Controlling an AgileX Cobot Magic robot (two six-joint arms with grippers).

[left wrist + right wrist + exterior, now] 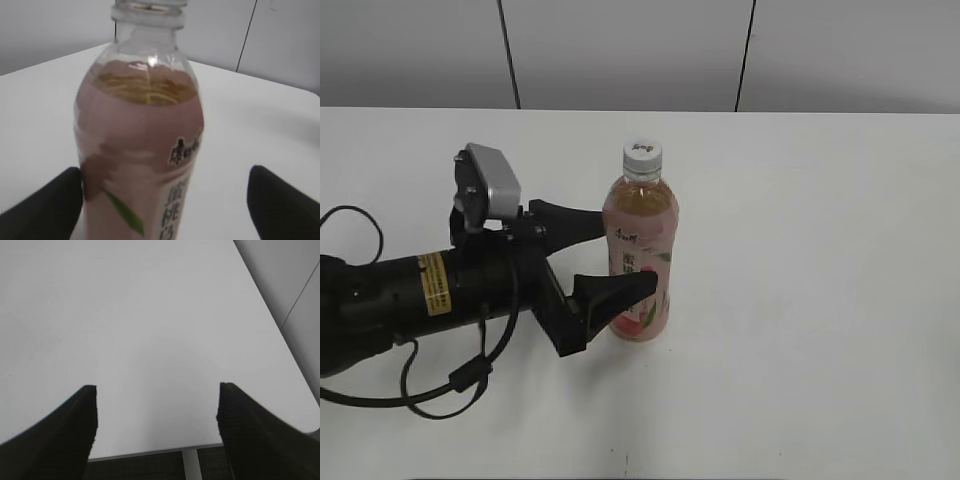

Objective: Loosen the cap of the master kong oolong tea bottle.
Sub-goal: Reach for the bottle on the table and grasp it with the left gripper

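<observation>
Bracing step: our left pincer [620,255] stood open, its jaws flanking the master kong oolong tea bottle [640,255], one finger touching; the cap [642,154] sat above; our right pincer [157,415] gaped over bare table [150,315]; next, we judged, left clamps, right takes cap.

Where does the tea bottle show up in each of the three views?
Exterior view: the tea bottle stands upright at centre, between the left gripper fingers.
Left wrist view: it fills the middle; the cap is cut off at the top edge.
Right wrist view: not in it.
Shared landmark: the white table.
</observation>
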